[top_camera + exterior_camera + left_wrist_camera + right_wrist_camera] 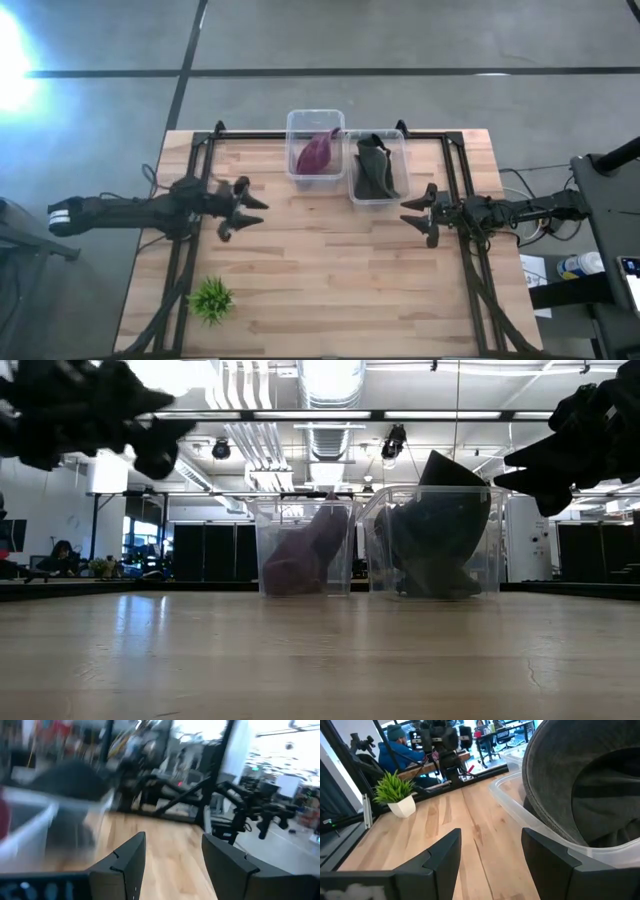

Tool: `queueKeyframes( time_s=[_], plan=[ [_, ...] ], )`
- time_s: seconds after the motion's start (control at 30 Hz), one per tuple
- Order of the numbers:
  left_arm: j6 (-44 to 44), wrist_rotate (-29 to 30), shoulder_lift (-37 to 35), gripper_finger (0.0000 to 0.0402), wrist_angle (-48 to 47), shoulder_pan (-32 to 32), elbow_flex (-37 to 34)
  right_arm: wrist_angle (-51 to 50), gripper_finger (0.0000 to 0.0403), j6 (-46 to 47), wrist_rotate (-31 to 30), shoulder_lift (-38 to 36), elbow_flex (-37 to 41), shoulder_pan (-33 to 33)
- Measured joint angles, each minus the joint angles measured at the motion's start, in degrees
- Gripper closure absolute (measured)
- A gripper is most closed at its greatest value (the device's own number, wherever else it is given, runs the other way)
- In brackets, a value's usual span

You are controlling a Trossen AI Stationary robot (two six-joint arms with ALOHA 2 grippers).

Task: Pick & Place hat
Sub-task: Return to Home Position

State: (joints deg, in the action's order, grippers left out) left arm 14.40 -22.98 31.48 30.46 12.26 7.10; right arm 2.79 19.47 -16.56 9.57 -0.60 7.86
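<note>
A maroon hat (318,153) lies in the left clear bin (316,121) at the table's far side. A dark grey hat (375,168) sits in the right clear bin (392,198), sticking up above its rim (440,470). My left gripper (252,210) hovers open above the table, left of the bins. My right gripper (412,218) hovers open just near of the grey hat's bin; its wrist view shows that hat (585,790) close by. Neither gripper holds anything.
A small green plant in a white pot (211,299) stands near the table's front left corner, also in the right wrist view (395,795). A black frame (190,160) runs along the table's edges. Bare wood (330,270) lies between the arms.
</note>
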Motion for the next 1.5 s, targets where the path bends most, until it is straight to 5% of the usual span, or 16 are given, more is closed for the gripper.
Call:
queueKeyframes(
  time_s=[0.17, 0.6, 1.03, 1.5],
  plan=[
    [-4.0, 0.1, -11.3, 0.0213, 0.4, -2.8, -6.3, 0.0, 0.0199, 0.0, 0.0, -0.1, 0.0, 0.0],
    [-8.4, 4.5, -31.4, 0.0213, -26.5, -5.1, -6.6, 0.0, 0.0199, 0.0, 0.0, -0.1, 0.0, 0.0],
    [-7.9, 23.9, -31.4, 0.0213, -29.1, -10.3, -6.6, 0.1, 0.0199, 0.0, 0.0, 0.0, 0.0, 0.0],
    [-7.5, 24.3, -30.4, 0.0213, -29.1, -10.3, -6.7, 0.1, 0.0199, 0.0, 0.0, 0.0, 0.0, 0.0]
  ],
)
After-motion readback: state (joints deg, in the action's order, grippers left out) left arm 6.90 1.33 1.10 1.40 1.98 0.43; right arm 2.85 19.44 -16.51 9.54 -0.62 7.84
